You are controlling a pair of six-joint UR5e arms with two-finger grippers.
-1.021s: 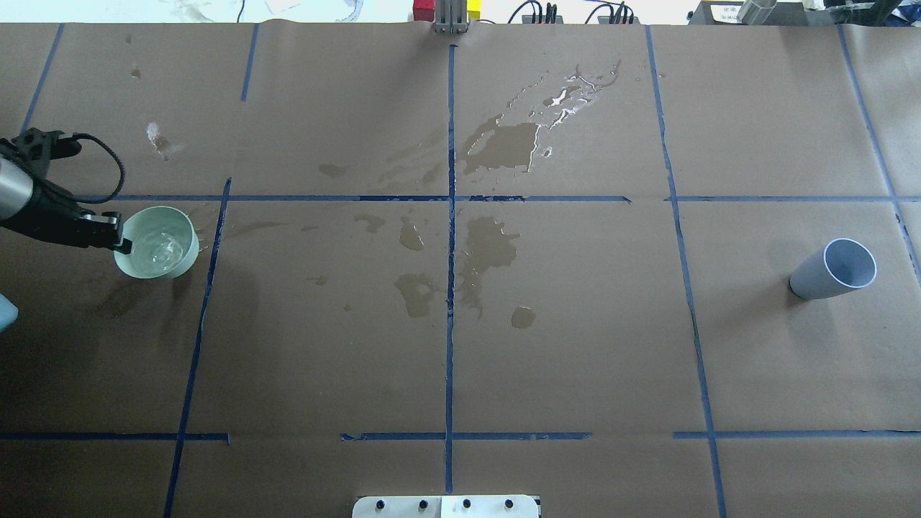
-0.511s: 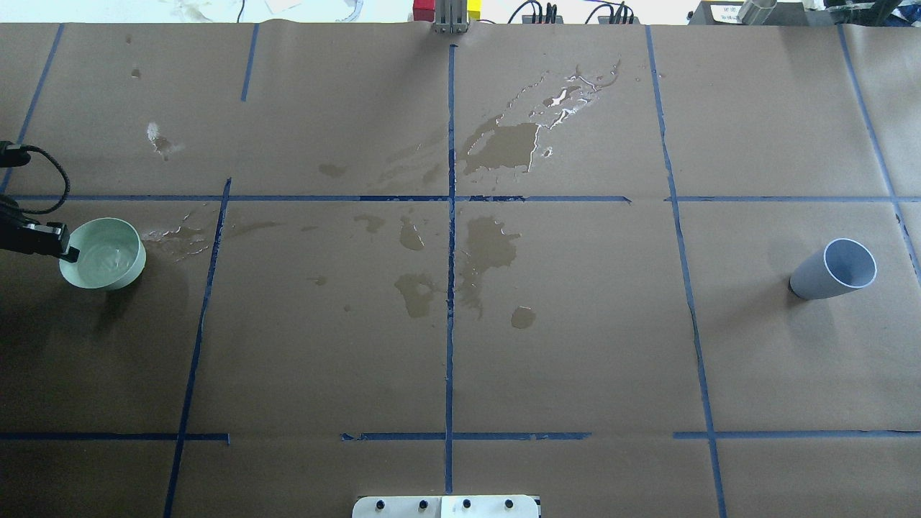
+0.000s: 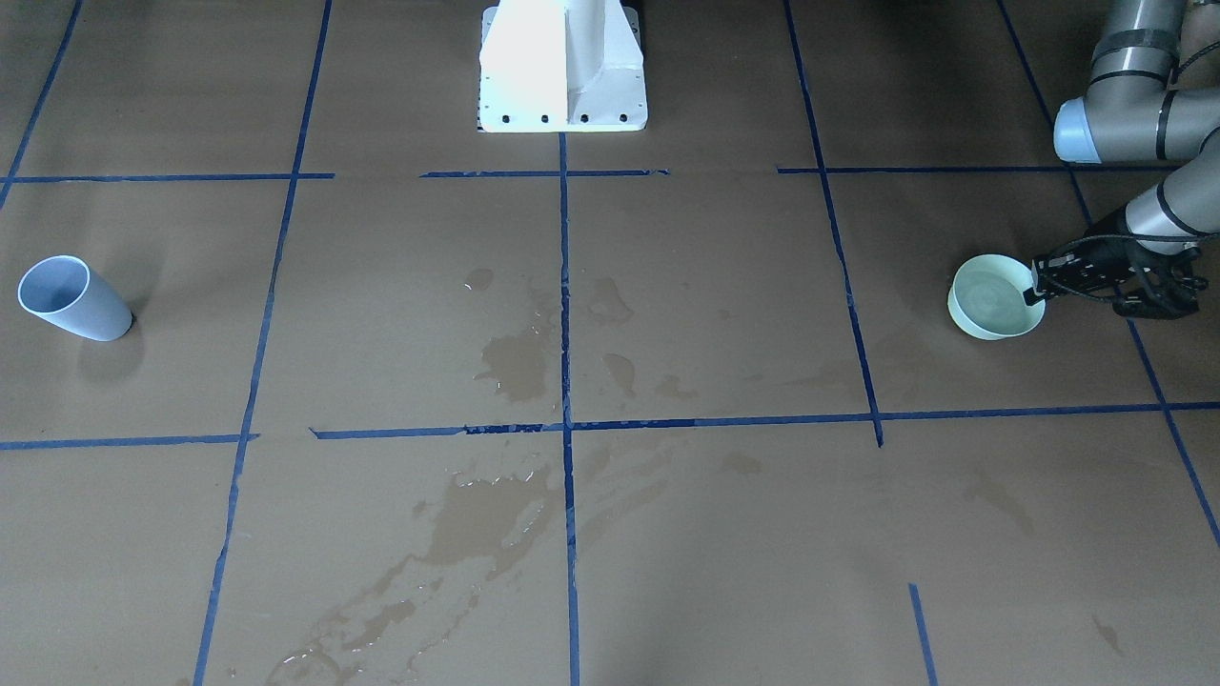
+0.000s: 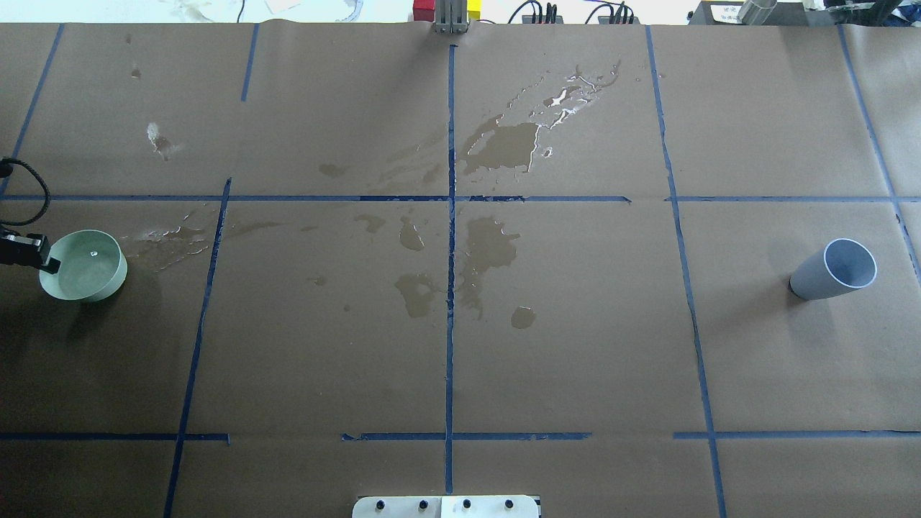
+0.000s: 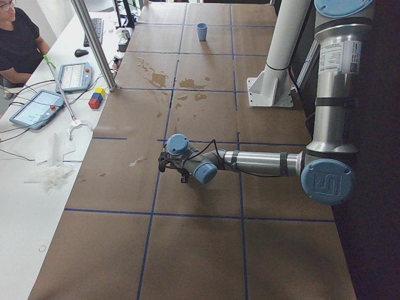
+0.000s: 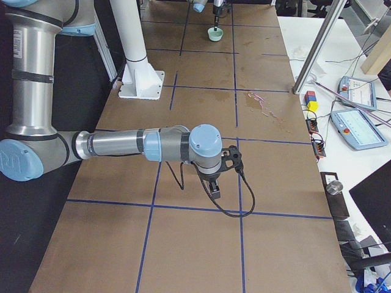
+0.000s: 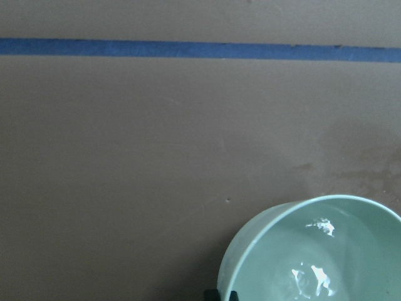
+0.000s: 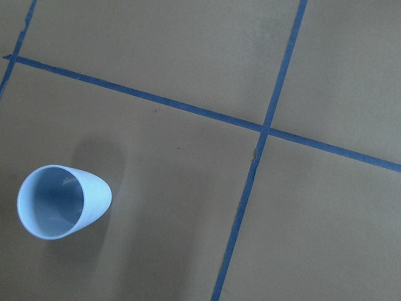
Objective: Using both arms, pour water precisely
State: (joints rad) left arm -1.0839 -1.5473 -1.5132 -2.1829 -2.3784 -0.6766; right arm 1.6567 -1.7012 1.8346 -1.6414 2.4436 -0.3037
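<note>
Near the left edge of the table [image 4: 288,360], about midway along it: a pale green bowl [image 4: 85,276] with a shallow layer of clear water [image 7: 313,276] glinting in the bottom. At the bowl's rim, on the side toward that edge: the left gripper [image 4: 49,263], clamped on the rim with a fingertip either side of the wall. Unclear whether bowl resting or lifted. Near the right edge: a blue-grey cup [image 4: 835,270], mouth up. Right gripper [image 6: 214,186] seen only from the side; open or closed impossible to tell.
</note>
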